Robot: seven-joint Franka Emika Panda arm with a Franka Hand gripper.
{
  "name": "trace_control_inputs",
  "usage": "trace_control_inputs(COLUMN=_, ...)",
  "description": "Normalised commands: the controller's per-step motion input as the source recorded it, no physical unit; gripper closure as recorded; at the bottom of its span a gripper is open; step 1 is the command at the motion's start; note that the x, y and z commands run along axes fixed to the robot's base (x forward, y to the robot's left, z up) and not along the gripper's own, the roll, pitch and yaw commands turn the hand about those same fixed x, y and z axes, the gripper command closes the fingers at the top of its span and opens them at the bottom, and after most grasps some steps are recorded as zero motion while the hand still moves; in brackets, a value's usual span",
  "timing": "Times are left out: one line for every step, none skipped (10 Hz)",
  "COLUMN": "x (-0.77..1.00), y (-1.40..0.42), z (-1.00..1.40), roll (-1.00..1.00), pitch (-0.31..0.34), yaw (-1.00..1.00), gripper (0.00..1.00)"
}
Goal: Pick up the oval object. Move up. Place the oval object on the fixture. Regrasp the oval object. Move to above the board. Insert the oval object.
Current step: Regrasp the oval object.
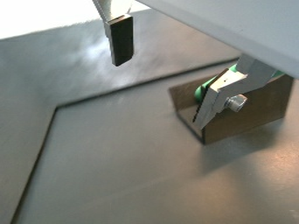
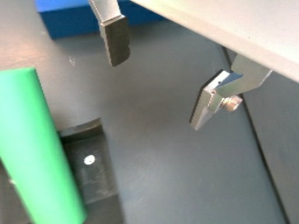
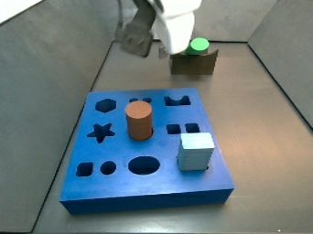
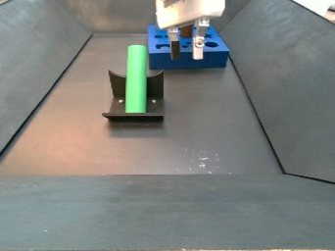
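Observation:
The green oval object [image 4: 135, 76] rests in the notch of the dark fixture [image 4: 133, 106], sticking up out of it at a slant. It also shows in a side view [image 3: 197, 44] on the fixture [image 3: 196, 63]. My gripper [image 4: 187, 49] is open and empty, hovering between the fixture and the blue board [image 4: 217, 55]. In both wrist views the gripper [image 1: 167, 74] [image 2: 163, 74] has nothing between its fingers. The peg [image 2: 41, 144] and the fixture [image 2: 89, 171] lie off to one side, and the peg's end [image 1: 207, 86] shows behind one finger.
On the blue board [image 3: 153, 178] stand a brown-orange cylinder [image 3: 138, 121] and a pale grey-blue cube [image 3: 196, 151]. Grey sloping walls [image 4: 46, 83] enclose the dark floor on the sides.

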Motion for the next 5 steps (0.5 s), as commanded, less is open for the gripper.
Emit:
trace_control_inputs(x=-0.05, y=0.0, z=0.0, roll=0.95, pitch=-0.155, yaw=-1.0, gripper=0.0)
trace_control_inputs(x=-0.05, y=-0.01, z=0.01, roll=0.92, pitch=-0.012, yaw=-1.0, gripper=0.0)
trace_control_inputs(x=-0.04, y=-0.01, z=0.01, roll=0.91, pitch=0.067, yaw=-1.0, gripper=0.0)
trace_control_inputs(x=-0.03, y=-0.01, z=0.01, roll=0.9, pitch=0.261, yaw=-1.0, gripper=0.0)
trace_control_inputs(x=-0.02, y=-0.01, z=-0.01, roll=0.82, pitch=0.473, yaw=-0.9, gripper=0.0)
